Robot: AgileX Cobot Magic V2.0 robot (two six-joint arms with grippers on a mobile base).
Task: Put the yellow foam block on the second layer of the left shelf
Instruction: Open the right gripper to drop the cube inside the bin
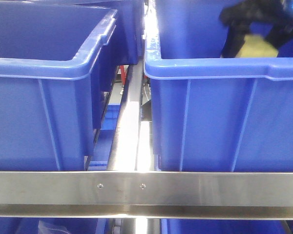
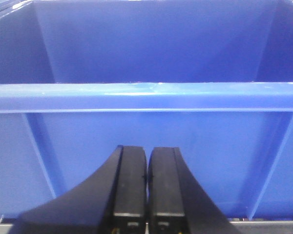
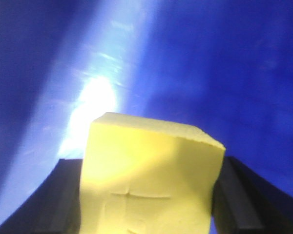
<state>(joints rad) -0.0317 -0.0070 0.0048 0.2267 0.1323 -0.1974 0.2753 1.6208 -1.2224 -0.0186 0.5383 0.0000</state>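
Blue bin walls [image 3: 224,58] are surrounding the right fingers [image 3: 146,195] clamping the yellow foam block [image 3: 146,180]; lifting straight up seems safest; left fingers [image 2: 146,190] are resting together

Blue bins on a metal rack, pretty much wall to wall.

Front view is all storage: two big blue plastic bins, the left bin [image 1: 44,97] and the right bin [image 1: 224,117], sit side by side with a narrow gap between them. A brushed steel shelf rail [image 1: 146,187] runs across the bottom with a couple of small screws in it, and a shiny metal upright [image 1: 128,136] goes up through the gap, catching a strong bright glare. More blue bins show behind and below the rail. There's a bit of something red deep in the gap, too small to make out. No wall, floor or window is visible.
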